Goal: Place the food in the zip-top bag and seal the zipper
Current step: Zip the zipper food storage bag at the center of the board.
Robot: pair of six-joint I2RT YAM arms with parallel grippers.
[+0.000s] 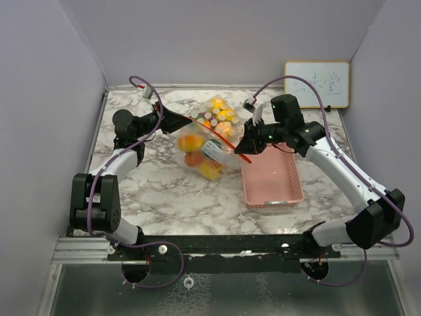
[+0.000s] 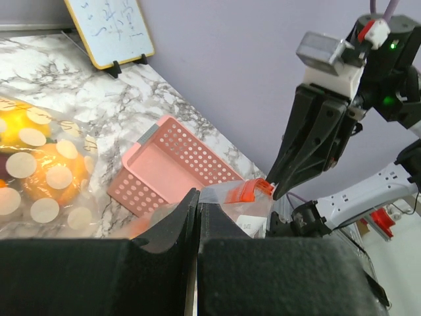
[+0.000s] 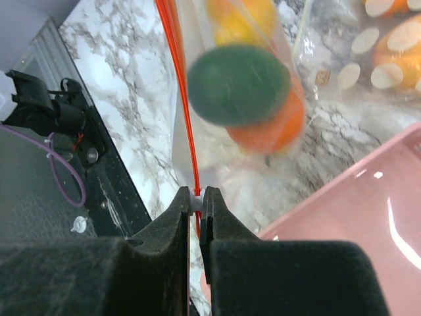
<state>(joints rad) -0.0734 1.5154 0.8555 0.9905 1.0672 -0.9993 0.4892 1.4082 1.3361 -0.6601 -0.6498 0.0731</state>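
Note:
A clear zip-top bag (image 1: 205,150) with an orange-red zipper strip (image 1: 212,131) hangs stretched between my two grippers above the table. The food (image 1: 197,158), yellow, orange and red pieces, sits inside it; the right wrist view shows a green piece (image 3: 237,82), an orange one (image 3: 273,128) and a yellow one (image 3: 240,16) through the plastic. My left gripper (image 1: 187,120) (image 2: 197,196) is shut on the bag's top edge at its left end. My right gripper (image 1: 241,153) (image 3: 195,195) is shut on the white slider (image 3: 196,199) on the zipper strip (image 3: 179,85) at the right end.
A pink perforated basket (image 1: 271,197) (image 2: 177,164) lies right of the bag, below my right gripper. A second clear bag with white dots (image 1: 220,113) (image 2: 39,178), holding yellow and orange fruit, lies behind. A small whiteboard (image 1: 317,83) stands at the back right.

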